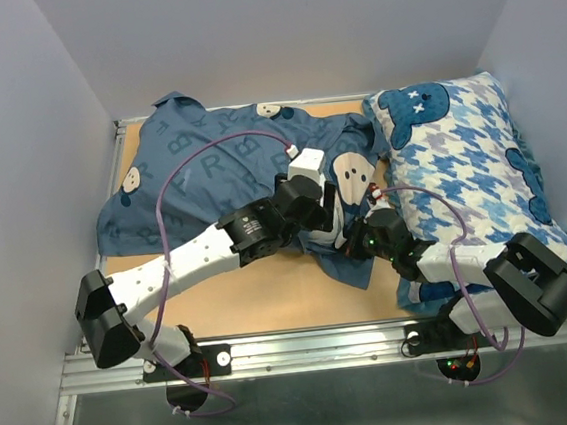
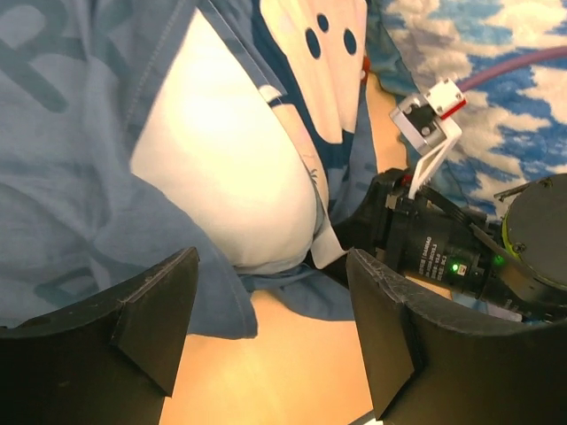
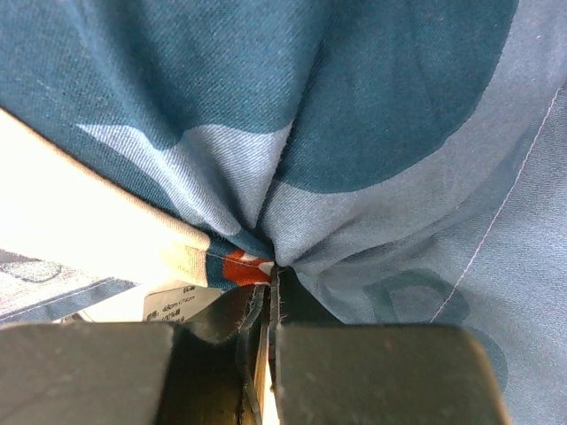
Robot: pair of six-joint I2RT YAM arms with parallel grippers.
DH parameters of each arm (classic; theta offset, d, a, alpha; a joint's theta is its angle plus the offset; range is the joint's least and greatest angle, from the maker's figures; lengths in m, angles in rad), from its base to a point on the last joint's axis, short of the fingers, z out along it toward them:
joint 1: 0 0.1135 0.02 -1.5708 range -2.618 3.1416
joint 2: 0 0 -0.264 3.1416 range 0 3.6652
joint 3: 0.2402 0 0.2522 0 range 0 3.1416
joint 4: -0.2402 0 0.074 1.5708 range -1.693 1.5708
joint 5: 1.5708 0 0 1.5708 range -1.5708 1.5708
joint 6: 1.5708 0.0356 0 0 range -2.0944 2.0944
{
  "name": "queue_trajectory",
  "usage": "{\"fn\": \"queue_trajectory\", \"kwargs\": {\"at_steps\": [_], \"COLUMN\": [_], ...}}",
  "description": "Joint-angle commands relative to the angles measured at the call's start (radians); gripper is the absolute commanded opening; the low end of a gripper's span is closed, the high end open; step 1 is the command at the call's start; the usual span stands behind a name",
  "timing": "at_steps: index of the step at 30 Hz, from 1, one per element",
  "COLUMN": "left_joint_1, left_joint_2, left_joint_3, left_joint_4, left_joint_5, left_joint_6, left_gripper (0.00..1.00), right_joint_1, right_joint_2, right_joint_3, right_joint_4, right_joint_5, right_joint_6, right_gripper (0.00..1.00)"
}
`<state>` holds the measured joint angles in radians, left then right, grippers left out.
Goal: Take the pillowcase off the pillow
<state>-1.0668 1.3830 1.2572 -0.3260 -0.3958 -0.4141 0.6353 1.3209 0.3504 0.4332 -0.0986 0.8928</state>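
From where I stand the job looks barely begun. The dark slate-blue fabric pillowcase [image 1: 209, 169], printed with pale letters and little cartoon faces, lies spread over the tan wooden table [image 1: 261, 295] from the centre out toward ten o'clock. Its open mouth is bunched near the middle, where both arms meet.

In the left wrist view the large plain white plump pillow [image 2: 230, 168] bulges out of that mouth. Only one rounded corner of it shows, with the blue cloth wrapped around it on the nine o'clock side and over the top. By my reckoning most of the pillow is still inside the cover.

The left gripper [image 2: 270, 266] hangs just in front of that exposed corner with its black fingers spread wide and nothing between them. The right gripper [image 3: 273, 288], reaching in from five o'clock, has its fingers clenched tight on a gathered pinch of the pillowcase, folds radiating from the nip. A small white label and a red scrap of print sit just at its eight o'clock.

The blue-and-white houndstooth pillow [image 1: 469, 154] lies along the three o'clock side of the table and takes no part in this.

What seems left is nearly everything. The free left fingers need a hold on the white corner. Then the right can draw the cloth away toward the closed end until the pillow slips wholly clear.
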Motion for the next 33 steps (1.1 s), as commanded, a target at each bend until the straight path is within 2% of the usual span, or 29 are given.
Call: {"fn": "queue_trajectory", "kwargs": {"at_steps": [1, 7, 12, 19, 22, 24, 26, 27, 28, 29, 33], "left_joint_1": [-0.038, -0.038, -0.035, -0.009, 0.025, 0.037, 0.051, 0.063, 0.074, 0.079, 0.122], "left_joint_2": [0.053, 0.171, 0.315, 0.341, 0.343, 0.356, 0.372, 0.378, 0.381, 0.381, 0.331], "left_joint_3": [0.004, 0.004, 0.045, 0.015, 0.004, 0.011, 0.027, 0.040, 0.056, 0.064, 0.117], "left_joint_4": [0.048, 0.084, 0.025, 0.022, 0.067, 0.091, 0.097, 0.100, 0.108, 0.108, 0.110], "left_joint_5": [0.017, -0.072, -0.158, -0.244, -0.219, -0.192, -0.175, -0.164, -0.147, -0.140, -0.100], "left_joint_6": [-0.034, -0.069, -0.113, -0.150, -0.127, -0.098, -0.081, -0.072, -0.060, -0.055, -0.034], "left_gripper": [0.79, 0.83, 0.86, 0.88, 0.87, 0.76, 0.60, 0.36, 0.04, 0.00, 0.00], "right_joint_1": [0.003, 0.001, 0.001, 0.001, 0.001, 0.001, 0.001, 0.003, 0.001, 0.001, 0.001], "right_joint_2": [-0.028, -0.051, -0.080, -0.124, -0.138, -0.149, -0.158, -0.167, -0.172, -0.176, -0.167], "right_joint_3": [0.027, 0.022, 0.027, 0.022, 0.025, 0.027, 0.032, 0.032, 0.035, 0.036, 0.044], "right_joint_4": [0.038, 0.013, -0.017, -0.063, -0.091, -0.105, -0.117, -0.122, -0.132, -0.139, -0.181], "right_joint_5": [-0.012, 0.003, 0.014, 0.034, 0.037, 0.042, 0.046, 0.049, 0.059, 0.062, 0.082], "right_joint_6": [-0.005, -0.003, -0.008, -0.022, -0.025, -0.026, -0.029, -0.032, -0.032, -0.037, -0.025], "right_gripper": [0.01, 0.01, 0.01, 0.01, 0.01, 0.01, 0.00, 0.00, 0.00, 0.00, 0.01]}}
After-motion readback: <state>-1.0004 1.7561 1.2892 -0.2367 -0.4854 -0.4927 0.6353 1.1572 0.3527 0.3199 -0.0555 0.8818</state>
